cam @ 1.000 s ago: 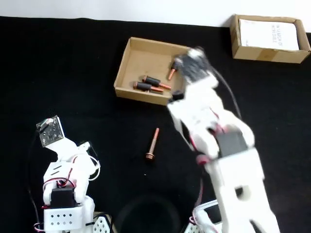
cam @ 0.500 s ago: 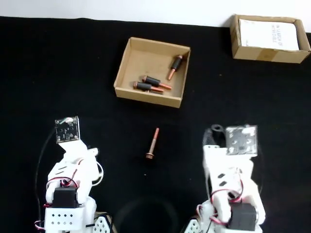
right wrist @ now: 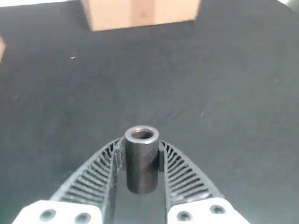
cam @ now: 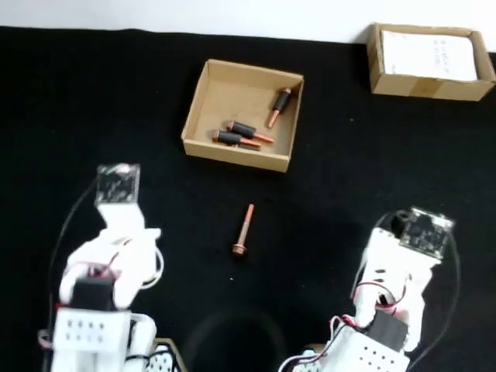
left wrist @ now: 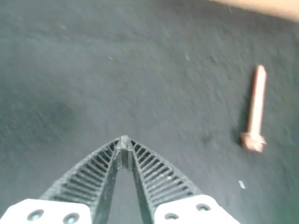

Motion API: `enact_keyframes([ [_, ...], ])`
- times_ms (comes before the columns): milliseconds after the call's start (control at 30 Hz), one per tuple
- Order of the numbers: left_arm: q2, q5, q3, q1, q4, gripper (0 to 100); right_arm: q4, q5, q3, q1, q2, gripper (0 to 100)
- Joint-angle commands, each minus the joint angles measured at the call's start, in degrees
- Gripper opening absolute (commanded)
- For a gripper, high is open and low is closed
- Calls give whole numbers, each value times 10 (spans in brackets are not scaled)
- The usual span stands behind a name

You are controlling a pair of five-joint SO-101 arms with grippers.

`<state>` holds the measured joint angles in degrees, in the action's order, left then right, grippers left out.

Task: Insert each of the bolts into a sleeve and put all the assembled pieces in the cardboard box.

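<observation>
Right wrist view shows my right end effector [right wrist: 140,145] clenched on a sleeve [right wrist: 141,165], pulled back from the box [cam: 195,108] where three assembled pieces [cam: 242,133] lie, while my closed, empty left end effector [left wrist: 124,142] edges toward the last bolt [cam: 245,228] on the bench [cam: 155,225].

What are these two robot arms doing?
They are fitting bolts into sleeves. The right end effector grips a dark sleeve over the black table. The left end effector is shut and empty. One loose bolt lies on the table between the arms. Three assembled pieces lie in the cardboard box.
</observation>
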<state>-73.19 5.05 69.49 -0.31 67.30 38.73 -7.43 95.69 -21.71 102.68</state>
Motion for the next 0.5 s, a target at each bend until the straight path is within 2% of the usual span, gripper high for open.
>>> enact_keyframes([
  [0, 196, -6, -133, 62, 51, 10, -36, 6, 81, -26, 7, 6],
  [100, 333, -69, -204, 106, 81, 10, -34, 6, 81, -36, 7, 6],
  [233, 480, -159, -256, 118, 70, 9, -34, 6, 81, -58, 7, 6],
  [333, 574, -189, -295, 119, 43, 9, -34, 6, 81, -79, 7, 6],
  [467, 679, -193, -353, 120, -31, 9, -25, 6, 81, -103, 2, 6],
])
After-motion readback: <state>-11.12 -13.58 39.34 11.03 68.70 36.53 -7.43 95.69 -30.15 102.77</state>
